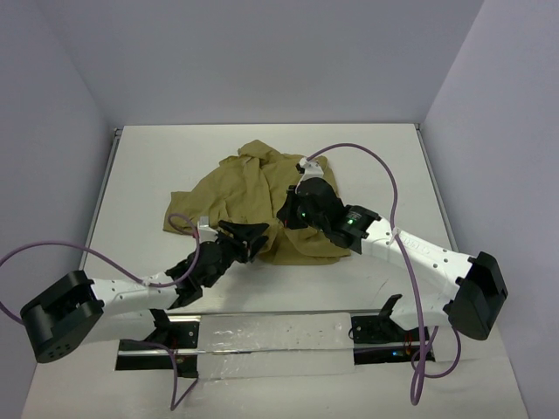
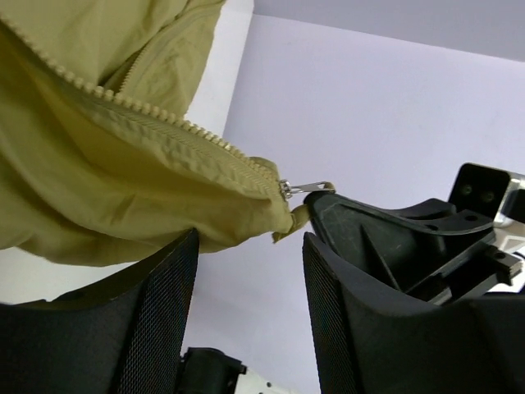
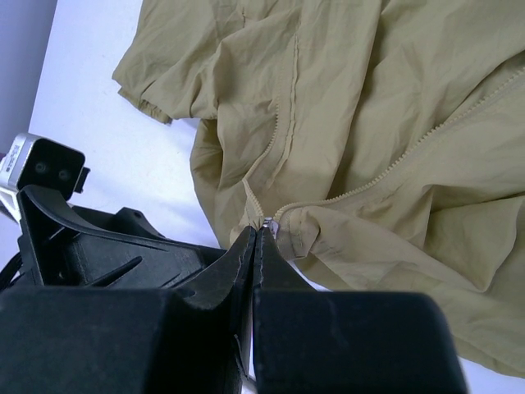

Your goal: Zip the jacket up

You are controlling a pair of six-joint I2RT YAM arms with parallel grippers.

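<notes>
The khaki jacket (image 1: pixel 258 196) lies crumpled on the white table, its zipper open. My right gripper (image 1: pixel 291 216) is shut, pinching the small metal zipper pull (image 3: pixel 266 222) at the jacket's near hem; its tips (image 3: pixel 258 235) meet at the slider. In the left wrist view the pull (image 2: pixel 310 188) sticks out from the zipper teeth into the right gripper's black fingertip (image 2: pixel 361 226). My left gripper (image 1: pixel 249 237) is open just beside it. Its mesh pads (image 2: pixel 160 320) stand wide apart, and the jacket's hem corner (image 2: pixel 283 226) hangs just beyond their tips, untouched.
The table's raised side edges (image 1: pixel 112 153) run left and right, with grey walls behind. Purple cables (image 1: pixel 367 153) loop from both arms over the table. The left gripper's body (image 3: pixel 90 246) sits close against the right gripper's left side.
</notes>
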